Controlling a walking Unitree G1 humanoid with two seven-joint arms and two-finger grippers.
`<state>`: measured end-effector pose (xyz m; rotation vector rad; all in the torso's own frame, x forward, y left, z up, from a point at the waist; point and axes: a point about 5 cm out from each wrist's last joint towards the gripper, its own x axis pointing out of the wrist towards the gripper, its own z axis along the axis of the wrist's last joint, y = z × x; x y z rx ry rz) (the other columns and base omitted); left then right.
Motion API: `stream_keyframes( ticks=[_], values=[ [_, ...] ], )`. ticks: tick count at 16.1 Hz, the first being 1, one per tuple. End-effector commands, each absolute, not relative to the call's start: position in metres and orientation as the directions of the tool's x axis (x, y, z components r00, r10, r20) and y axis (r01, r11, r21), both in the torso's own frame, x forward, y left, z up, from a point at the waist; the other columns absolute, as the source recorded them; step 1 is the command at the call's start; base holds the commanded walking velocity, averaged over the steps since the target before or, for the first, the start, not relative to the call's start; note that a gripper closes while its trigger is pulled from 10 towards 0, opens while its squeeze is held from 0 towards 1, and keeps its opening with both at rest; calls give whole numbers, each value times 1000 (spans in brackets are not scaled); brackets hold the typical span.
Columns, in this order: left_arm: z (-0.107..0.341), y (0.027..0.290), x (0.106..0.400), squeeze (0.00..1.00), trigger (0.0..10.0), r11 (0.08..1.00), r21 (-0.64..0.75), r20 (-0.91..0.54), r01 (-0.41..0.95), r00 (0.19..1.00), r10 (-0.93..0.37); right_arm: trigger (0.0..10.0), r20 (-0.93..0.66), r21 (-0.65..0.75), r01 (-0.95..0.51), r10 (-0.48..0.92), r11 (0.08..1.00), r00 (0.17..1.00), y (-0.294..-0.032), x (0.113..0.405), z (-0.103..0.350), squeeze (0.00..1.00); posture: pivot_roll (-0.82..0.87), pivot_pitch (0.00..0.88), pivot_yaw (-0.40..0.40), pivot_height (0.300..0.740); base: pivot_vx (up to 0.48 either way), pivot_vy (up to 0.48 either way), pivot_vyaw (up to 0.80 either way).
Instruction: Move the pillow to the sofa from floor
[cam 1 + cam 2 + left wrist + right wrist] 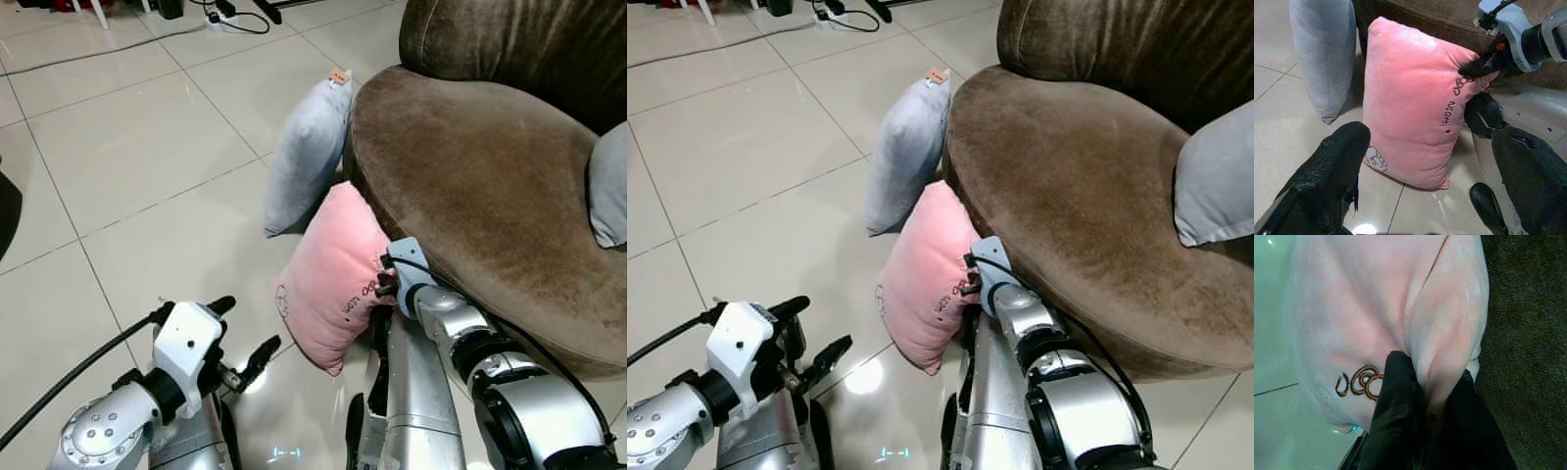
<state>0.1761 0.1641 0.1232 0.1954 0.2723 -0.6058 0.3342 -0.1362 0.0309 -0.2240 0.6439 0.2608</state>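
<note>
Right gripper [383, 284] pinched shut on a pink pillow [333, 274] fold between its fingers [1396, 396]—left gripper [240, 338] open, empty—best lifted straight, clear of the sofa [470, 176] rim.

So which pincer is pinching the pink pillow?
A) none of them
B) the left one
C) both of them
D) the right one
D: the right pincer has a fold of the pink pillow squeezed between its black fingers, while the left pincer hangs open above the floor, apart from it.
</note>
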Motion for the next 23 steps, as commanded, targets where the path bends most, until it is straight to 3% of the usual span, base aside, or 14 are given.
stream_keyframes(
  ticks=[1,7,9,13,16,19,20,21,22,23],
  values=[
    [120,163,175,0,10000,796,82,-325,599,771,-547,0,-652,-116,-318,169,941,739,-137,328,23,0,-57,131,-99,446,0,0,0],
    [114,165,188,0,10000,791,89,-326,605,768,-551,0,-647,-57,-395,267,917,714,-121,331,28,0,-49,53,-87,446,0,0,0],
    [114,167,194,0,10000,798,117,-315,591,784,-535,0,-601,40,-403,344,914,722,-115,334,34,0,-30,0,-88,446,0,0,0],
    [119,179,205,0,10000,834,204,-263,513,849,-458,0,-410,252,-352,429,901,805,-121,344,60,0,-21,0,-85,446,0,0,0],
    [128,185,208,0,10000,880,239,-187,411,908,-374,0,-137,406,-369,455,836,880,-133,335,114,0,-21,0,-81,446,0,0,0],
    [138,186,222,0,10000,912,258,-105,318,948,-301,0,144,446,-384,359,808,922,-161,339,195,0,-23,0,-74,446,0,0,0],
    [143,183,228,0,10000,911,272,-76,309,951,-300,0,272,435,-375,277,819,921,-182,343,241,0,-26,0,-66,446,0,0,0],
    [149,181,232,0,10000,910,282,-51,304,952,-302,2039,358,424,-355,205,834,911,-200,344,279,0,-26,0,-64,446,0,0,0],
    [153,181,235,0,10000,910,287,-35,298,953,-301,10000,386,412,-330,165,849,907,-209,346,297,0,-27,0,-62,446,0,0,0],
    [162,181,242,0,10000,911,298,-1,283,955,-297,10000,477,387,-292,81,874,875,-227,345,333,0,-27,0,-62,446,0,0,0]
  ],
)
